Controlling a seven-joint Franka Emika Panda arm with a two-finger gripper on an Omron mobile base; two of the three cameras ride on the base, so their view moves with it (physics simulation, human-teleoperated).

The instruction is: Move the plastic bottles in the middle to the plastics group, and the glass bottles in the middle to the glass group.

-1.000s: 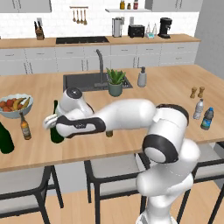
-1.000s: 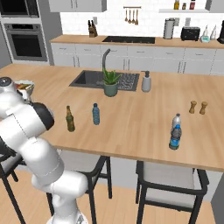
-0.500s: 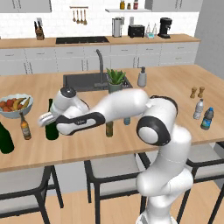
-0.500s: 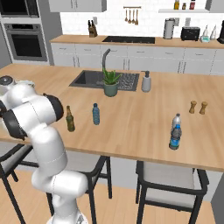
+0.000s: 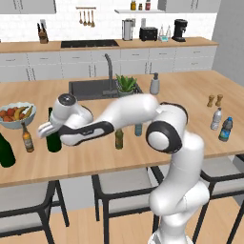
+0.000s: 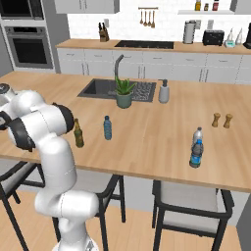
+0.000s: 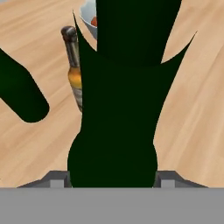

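One bottle in hand: the green wine bottle [image 5: 53,138] stands upright between the fingers, its base at or near the counter [image 5: 190,95]
Gripper [image 5: 47,129]: pinching the bottle's body
Glass group: wide green bottle [image 5: 5,151] and small beer bottle [image 5: 27,138] stand just beside it, further left
Long axis: vertical
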